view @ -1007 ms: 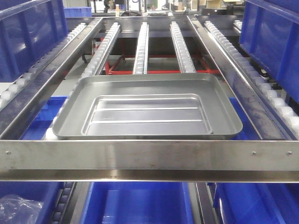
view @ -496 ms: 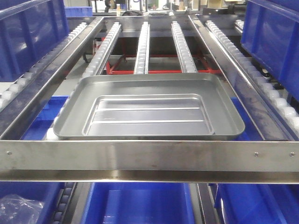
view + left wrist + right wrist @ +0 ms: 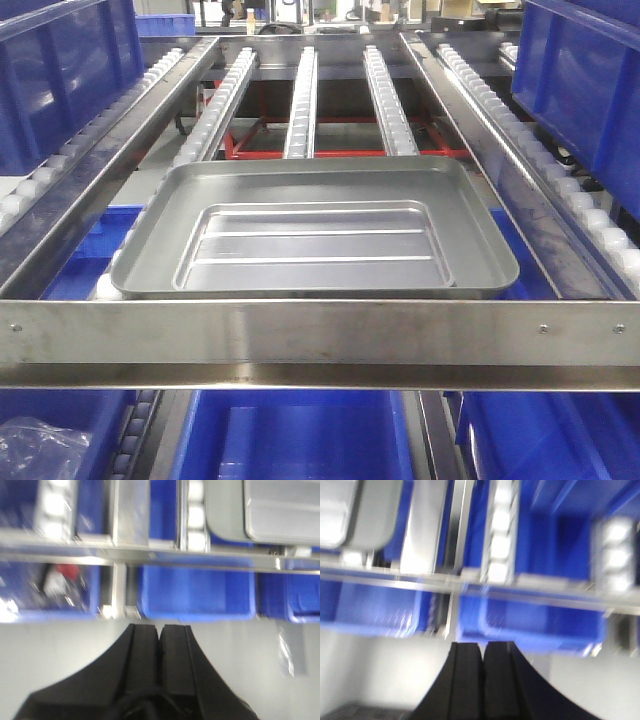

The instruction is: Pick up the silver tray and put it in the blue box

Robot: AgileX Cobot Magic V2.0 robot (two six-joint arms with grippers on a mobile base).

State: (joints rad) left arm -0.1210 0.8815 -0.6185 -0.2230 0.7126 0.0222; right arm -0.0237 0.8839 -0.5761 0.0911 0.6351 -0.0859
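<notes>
I see the silver tray [image 3: 315,225] lying flat, open side up, on the roller rails [image 3: 302,100] of the rack. Its near rim sits just behind the steel front bar [image 3: 320,335]. The tray spans the middle rails and is square with the rack.

The blue box [image 3: 290,435] stands on the level below, under the front bar and roughly in line with the tray. Its open top faces up. Other blue crates [image 3: 585,70] stand on the lanes to either side, and more flank the box on the lower level. A clear plastic bag [image 3: 40,445] lies in the lower-left one.

The left end effector [image 3: 160,630] has its two black fingers pressed together with nothing between them. It hangs in front of the rack, apart from the tray, whose corner shows at the upper right of the left wrist view.

The right end effector [image 3: 483,647] is likewise closed and empty, in front of the rack and clear of the tray. Both wrist views are blurred, so I cannot read finer detail from them
</notes>
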